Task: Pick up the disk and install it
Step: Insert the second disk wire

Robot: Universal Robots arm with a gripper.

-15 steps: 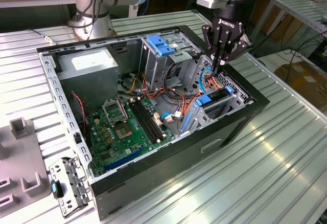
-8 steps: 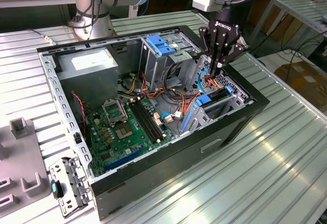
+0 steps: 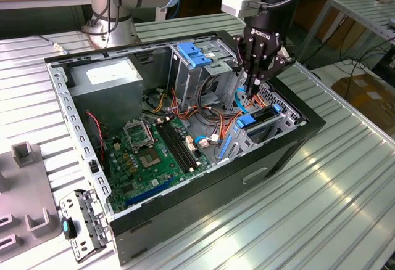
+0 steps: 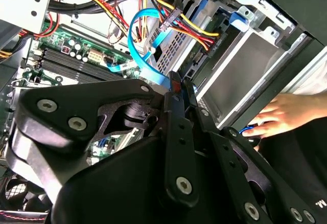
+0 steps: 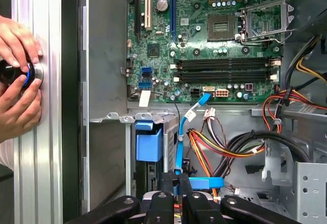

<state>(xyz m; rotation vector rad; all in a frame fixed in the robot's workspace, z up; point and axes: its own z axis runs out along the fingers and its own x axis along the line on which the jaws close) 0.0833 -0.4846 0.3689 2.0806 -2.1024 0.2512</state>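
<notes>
The disk (image 3: 262,116) lies edge-up in the low drive cage at the case's right end in the exterior view, a dark slab between blue side rails. My gripper (image 3: 252,90) points straight down just above and behind it, among orange and blue cables. Its fingers are nearly closed, most likely on something thin that is hard to see. The second wrist view has the gripper (image 4: 180,85) beside a blue data cable (image 4: 134,40) and the grey cage wall (image 4: 248,65). In the first wrist view the gripper (image 5: 176,184) hangs next to a blue rail end (image 5: 149,143).
The open computer case (image 3: 185,202) lies on a ribbed aluminium table. Inside are the power-supply box (image 3: 111,76), a tall cage with a blue bracket (image 3: 194,54) and the motherboard (image 3: 148,153). A person's hands (image 5: 18,81) hold a dark round object outside the case wall. A loose metal bracket (image 3: 83,220) lies at the front left.
</notes>
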